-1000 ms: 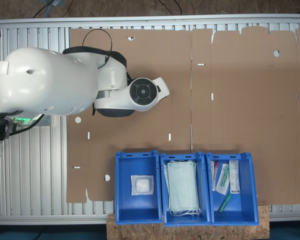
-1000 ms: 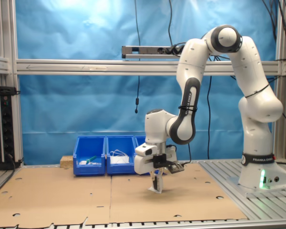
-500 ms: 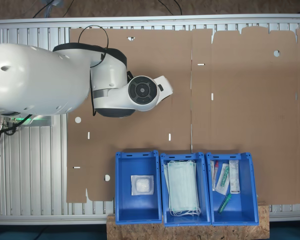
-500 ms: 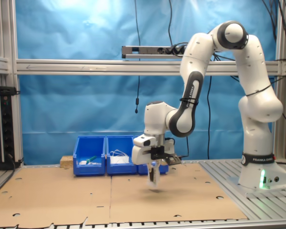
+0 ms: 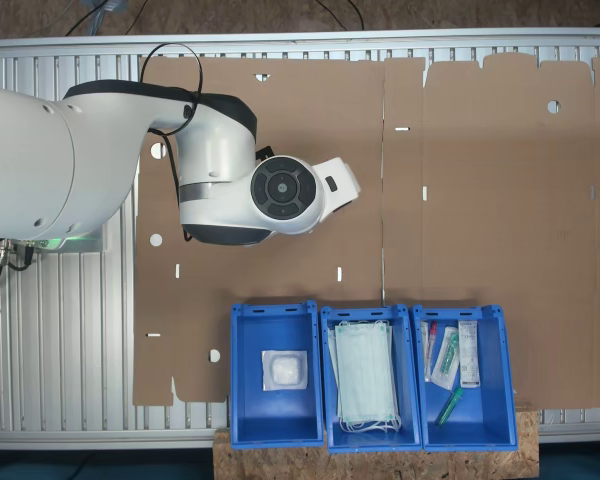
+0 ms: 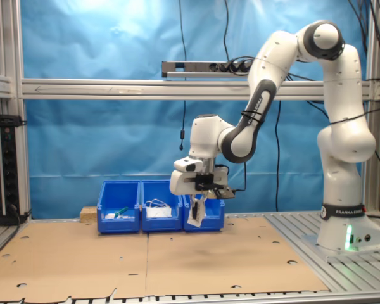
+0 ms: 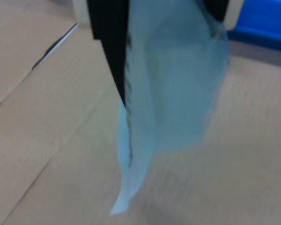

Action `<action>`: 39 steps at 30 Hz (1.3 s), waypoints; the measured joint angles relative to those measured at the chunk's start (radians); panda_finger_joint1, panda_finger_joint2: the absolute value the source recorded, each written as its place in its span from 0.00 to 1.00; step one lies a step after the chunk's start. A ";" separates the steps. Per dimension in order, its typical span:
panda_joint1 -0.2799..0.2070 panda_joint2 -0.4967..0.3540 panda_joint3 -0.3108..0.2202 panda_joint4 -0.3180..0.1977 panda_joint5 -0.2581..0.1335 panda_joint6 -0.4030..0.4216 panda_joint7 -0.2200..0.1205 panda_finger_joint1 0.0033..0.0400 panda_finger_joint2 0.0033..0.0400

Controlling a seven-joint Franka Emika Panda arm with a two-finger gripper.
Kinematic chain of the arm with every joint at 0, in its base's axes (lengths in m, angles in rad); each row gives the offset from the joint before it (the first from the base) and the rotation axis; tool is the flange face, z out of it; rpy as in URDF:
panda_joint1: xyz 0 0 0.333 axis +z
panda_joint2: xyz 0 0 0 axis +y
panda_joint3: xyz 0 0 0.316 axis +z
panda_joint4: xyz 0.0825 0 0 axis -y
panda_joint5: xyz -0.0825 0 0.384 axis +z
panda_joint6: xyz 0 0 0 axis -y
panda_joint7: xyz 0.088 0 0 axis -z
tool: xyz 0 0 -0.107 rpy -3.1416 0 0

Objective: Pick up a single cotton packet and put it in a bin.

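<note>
In the second exterior view my gripper [image 6: 197, 202] is shut on the cotton packet [image 6: 194, 216], which hangs down well above the cardboard, just in front of the blue bins. Up close in the wrist view, the pale crinkled cotton packet [image 7: 173, 93] dangles beside a black finger [image 7: 107, 51]. The bin [image 5: 275, 372] is the one toward the first exterior view's left and holds a small white square packet [image 5: 285, 370]. In the second exterior view the bin [image 6: 213, 214] sits directly behind the gripper. My wrist [image 5: 285, 190] hovers over the cardboard short of the bins.
Beside the bin stand a bin of pale green face masks [image 5: 368, 378] and a bin of syringes and tubes [image 5: 460, 375]. The cardboard sheet [image 5: 480, 200] covers the table. The arm's base [image 6: 345, 234] stands at the second exterior view's right.
The gripper has lifted the packet almost straight up off the cardboard. The arm's elbow has swung higher.
</note>
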 joint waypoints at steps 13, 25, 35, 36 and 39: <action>-0.026 -0.049 -0.089 0.000 0.000 -0.050 -0.004 0.06 0.06; -0.049 -0.053 -0.200 0.008 0.000 -0.074 -0.061 0.06 0.06; -0.060 -0.053 -0.298 0.045 -0.014 -0.087 -0.122 0.06 0.06; -0.061 -0.053 -0.308 0.050 -0.019 -0.088 -0.128 0.06 0.06; -0.065 -0.053 -0.333 0.064 -0.033 -0.089 -0.142 0.06 0.06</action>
